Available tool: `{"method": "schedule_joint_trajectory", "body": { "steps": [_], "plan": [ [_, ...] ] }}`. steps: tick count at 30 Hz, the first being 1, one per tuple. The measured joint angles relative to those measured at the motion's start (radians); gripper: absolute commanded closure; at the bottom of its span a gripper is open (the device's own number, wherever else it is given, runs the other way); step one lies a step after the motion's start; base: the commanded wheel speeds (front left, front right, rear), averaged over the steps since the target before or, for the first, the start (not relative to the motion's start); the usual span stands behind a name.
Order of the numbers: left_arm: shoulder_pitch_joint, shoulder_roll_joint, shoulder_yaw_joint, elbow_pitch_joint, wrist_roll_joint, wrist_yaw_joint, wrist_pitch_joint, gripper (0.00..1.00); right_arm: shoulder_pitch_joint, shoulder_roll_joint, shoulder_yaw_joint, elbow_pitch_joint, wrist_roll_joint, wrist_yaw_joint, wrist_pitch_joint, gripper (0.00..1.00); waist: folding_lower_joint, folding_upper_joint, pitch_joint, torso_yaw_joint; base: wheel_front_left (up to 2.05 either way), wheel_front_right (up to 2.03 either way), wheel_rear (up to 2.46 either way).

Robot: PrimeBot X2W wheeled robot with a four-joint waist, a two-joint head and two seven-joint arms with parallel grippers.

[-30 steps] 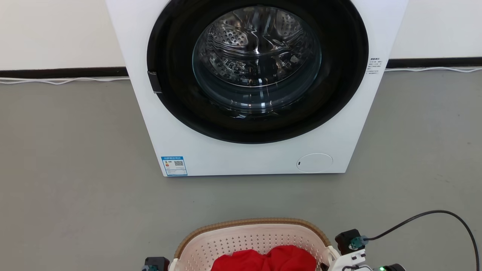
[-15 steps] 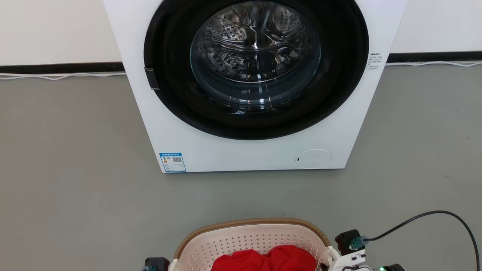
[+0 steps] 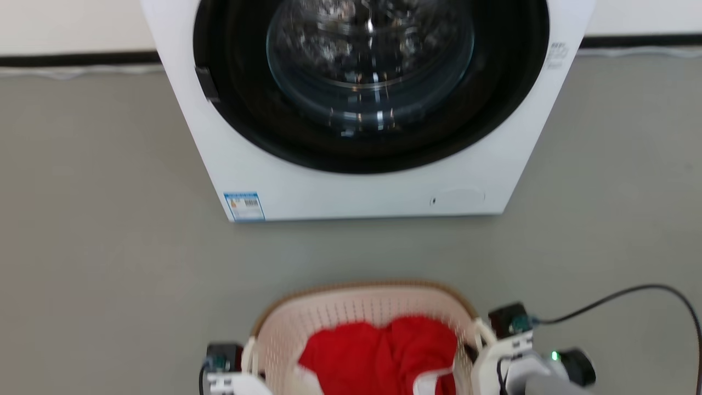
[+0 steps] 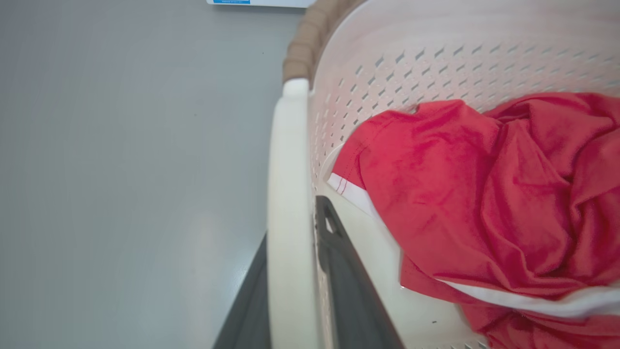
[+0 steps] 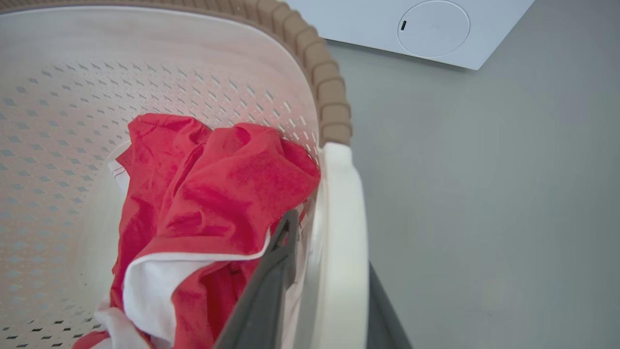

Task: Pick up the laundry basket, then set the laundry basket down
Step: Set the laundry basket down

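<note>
The laundry basket (image 3: 356, 307), cream-white and perforated with a brown woven-look rim, is at the bottom centre of the head view, in front of the washing machine. A red garment (image 3: 378, 351) with white trim lies inside it. My left gripper (image 4: 290, 228) is shut on the white left handle (image 4: 288, 160), one dark finger inside the basket wall and one outside. My right gripper (image 5: 334, 242) clamps the white right handle (image 5: 341, 203) the same way. In the head view both wrists flank the basket, the left gripper (image 3: 247, 359) and the right gripper (image 3: 482, 351).
A white front-loading washing machine (image 3: 351, 192) with its round dark door stands close ahead on the grey floor (image 3: 98, 247). A black cable (image 3: 630, 293) loops from my right wrist across the floor. A dark baseboard (image 3: 77, 57) runs along the wall behind.
The whole head view has shifted and blurred, so the camera moved. The washing machine sits higher in the picture and more of the basket shows. Both grippers stay on the handles.
</note>
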Motion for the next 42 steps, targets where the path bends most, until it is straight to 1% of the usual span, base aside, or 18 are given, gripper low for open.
{"method": "schedule_joint_trajectory", "body": {
  "steps": [8,10,14,17,21,24,25,31,39,42],
  "plan": [
    [-0.149,0.005,0.009,-0.025,0.012,0.029,-0.018,1.00,-0.145,-0.011,-0.009,0.005,0.000,0.000,-0.083,1.00,0.0001,0.0000,0.148,-0.001,0.00,0.00,0.00],
    [-0.189,0.012,0.020,-0.043,0.022,0.042,-0.019,1.00,-0.189,-0.013,-0.016,0.006,0.000,0.000,-0.107,1.00,0.0001,0.0000,0.193,-0.003,0.00,0.00,0.00],
    [-0.255,0.034,0.057,-0.101,0.059,0.076,-0.019,1.00,-0.279,-0.016,-0.026,0.007,-0.003,0.000,-0.139,1.00,0.0000,0.0000,0.286,-0.009,0.00,0.00,0.00],
    [-0.289,0.040,0.091,-0.141,0.083,0.098,-0.019,1.00,-0.336,-0.024,-0.033,0.009,-0.014,0.000,-0.149,1.00,0.0001,0.0000,0.355,-0.014,0.00,0.00,0.00],
    [-0.322,0.041,0.136,-0.191,0.132,0.114,-0.019,1.00,-0.393,-0.040,-0.059,0.010,-0.032,0.000,-0.157,1.00,0.0001,0.0000,0.446,-0.021,0.00,0.00,0.00],
    [-0.355,0.047,0.177,-0.227,0.167,0.125,-0.019,1.00,-0.439,-0.057,-0.092,-0.012,-0.055,0.000,-0.157,1.00,0.0001,0.0000,0.511,-0.026,0.00,0.00,0.00],
    [-0.355,0.047,0.177,-0.227,0.167,0.125,-0.019,1.00,-0.439,-0.057,-0.092,-0.012,-0.055,0.000,-0.157,1.00,0.0001,0.0000,0.511,-0.026,0.00,0.00,0.00],
    [-0.410,0.057,0.249,-0.288,0.257,0.140,-0.019,1.00,-0.500,-0.082,-0.190,-0.064,-0.135,0.000,-0.157,1.00,0.0001,0.0000,0.626,-0.039,0.00,0.00,0.00],
    [-0.448,0.060,0.318,-0.311,0.352,0.139,-0.019,1.00,-0.504,-0.079,-0.325,-0.110,-0.269,0.000,-0.165,1.00,0.0001,0.0000,0.733,-0.058,0.00,0.00,0.00],
    [-0.468,0.059,0.338,-0.313,0.385,0.130,-0.019,1.00,-0.504,-0.074,-0.375,-0.121,-0.309,0.000,-0.166,1.00,0.0001,0.0000,0.761,-0.062,0.00,0.00,0.00]
  ]
}}
